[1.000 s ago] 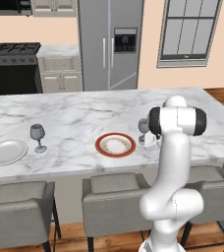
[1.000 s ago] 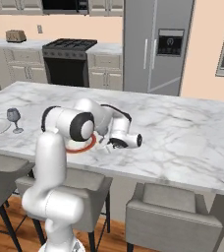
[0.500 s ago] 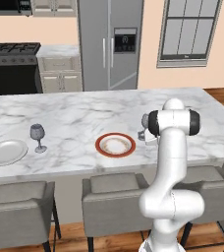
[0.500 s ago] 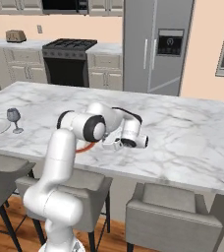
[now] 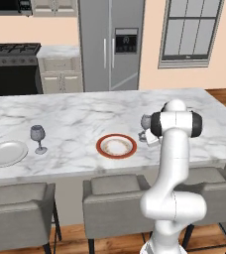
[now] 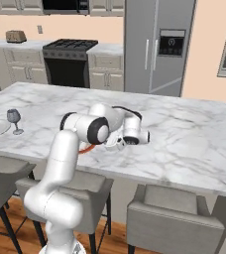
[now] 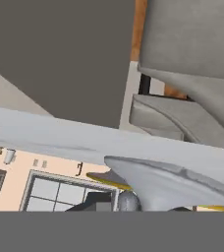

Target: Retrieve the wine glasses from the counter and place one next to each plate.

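Left base view: one glass (image 5: pixel 37 138) stands at centre left beside the grey plate (image 5: pixel 6 153); the other glass (image 5: pixel 145 123) sits right of the red-rimmed plate (image 5: pixel 116 146), against the gripper (image 5: pixel 148 138). I cannot tell whether the fingers grasp it

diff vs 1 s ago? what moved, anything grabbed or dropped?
The arm has swung right along the island; the second wine glass is still close beside the red-rimmed plate. The gripper's jaws are hidden, so hold or release is unclear. Unchanged: first wine glass beside the grey-white plate.
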You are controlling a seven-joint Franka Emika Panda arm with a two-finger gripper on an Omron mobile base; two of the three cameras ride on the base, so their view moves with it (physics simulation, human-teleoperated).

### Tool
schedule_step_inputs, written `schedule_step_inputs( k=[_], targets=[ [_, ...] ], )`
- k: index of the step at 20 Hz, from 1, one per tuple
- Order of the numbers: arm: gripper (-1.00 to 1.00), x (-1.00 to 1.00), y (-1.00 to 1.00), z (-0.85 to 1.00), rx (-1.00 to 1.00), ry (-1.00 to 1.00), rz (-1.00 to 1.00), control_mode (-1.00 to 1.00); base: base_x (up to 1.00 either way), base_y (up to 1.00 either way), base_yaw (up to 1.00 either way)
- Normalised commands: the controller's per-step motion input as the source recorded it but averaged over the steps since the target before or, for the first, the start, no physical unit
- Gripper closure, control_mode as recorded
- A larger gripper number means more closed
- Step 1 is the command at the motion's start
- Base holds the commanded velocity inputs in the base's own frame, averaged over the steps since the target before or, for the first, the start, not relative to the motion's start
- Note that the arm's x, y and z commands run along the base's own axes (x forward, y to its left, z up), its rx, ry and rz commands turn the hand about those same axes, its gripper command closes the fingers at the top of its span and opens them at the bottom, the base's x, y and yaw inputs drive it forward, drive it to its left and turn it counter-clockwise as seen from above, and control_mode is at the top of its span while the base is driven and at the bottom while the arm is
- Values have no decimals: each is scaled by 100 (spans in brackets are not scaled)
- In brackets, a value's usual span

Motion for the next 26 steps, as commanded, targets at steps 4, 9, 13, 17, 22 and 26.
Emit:
schedule_step_inputs(
  k=[4,9,13,17,22,26],
  targets=[
    [100,1,11,-28,-18,-4,0,-100,0,0,0],
    [-100,0,13,-33,-10,-2,0,-100,0,0,0],
    [-100,0,-3,-9,0,0,0,-100,0,0,0],
    [-100,0,-14,0,1,2,0,-100,0,0,0],
    [-100,-1,-27,-1,3,4,0,-100,0,0,0],
    [-100,0,-33,-1,4,4,0,-100,0,0,0]
  ],
)
